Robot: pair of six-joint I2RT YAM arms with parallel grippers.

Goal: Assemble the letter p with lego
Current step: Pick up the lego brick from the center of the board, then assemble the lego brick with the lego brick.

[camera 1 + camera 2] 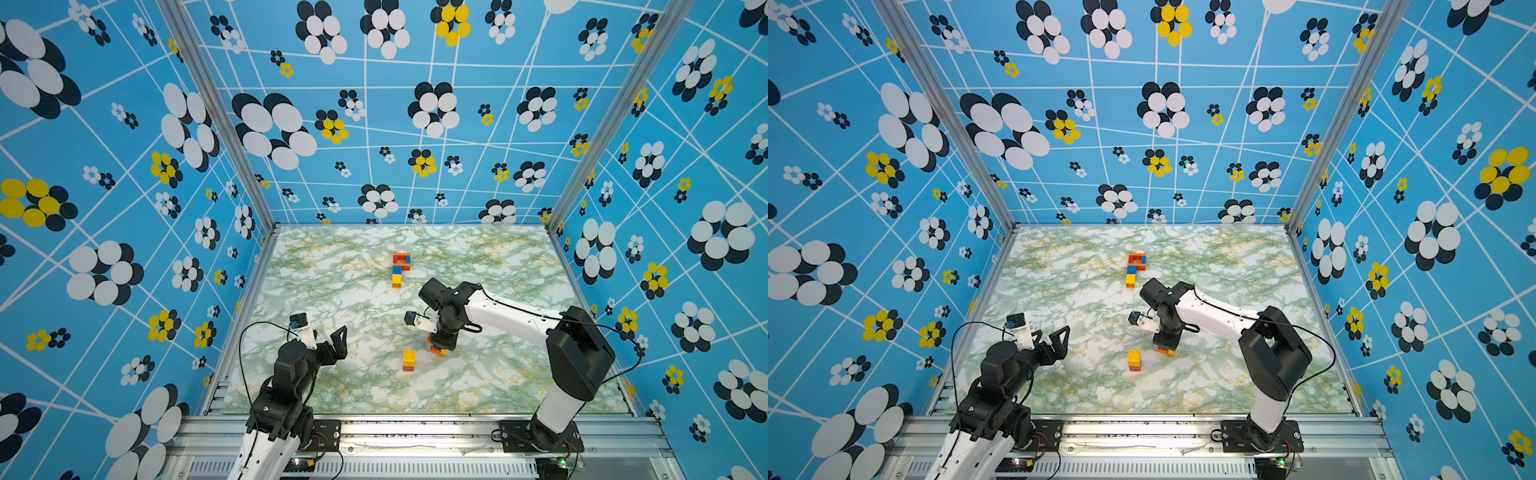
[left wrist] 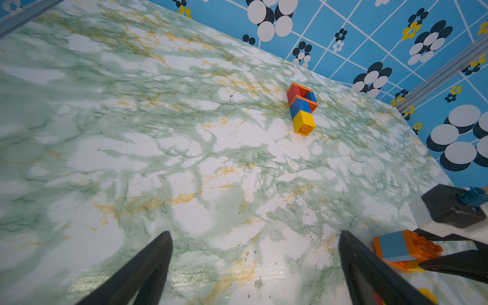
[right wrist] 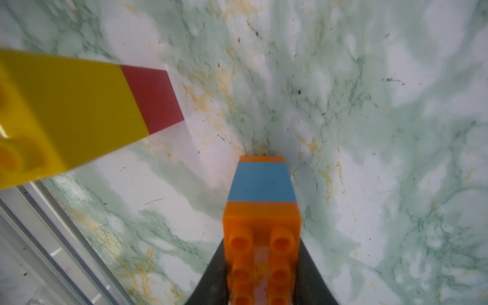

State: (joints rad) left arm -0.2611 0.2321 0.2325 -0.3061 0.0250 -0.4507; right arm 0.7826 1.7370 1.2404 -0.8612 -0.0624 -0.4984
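Orange and pale-blue stack sits pinched in my right gripper on the table, beside a yellow-red stack; my left gripper hangs spread; the lego P lies farther back

1. Lego assembly: lies flat at far centre. It has an orange, red and blue loop, with a stem of blue then yellow.
2. Yellow-on-red stack: upright, studs up, near centre.
3. Orange-and-pale-blue stack: near the yellow-on-red stack, studs up.
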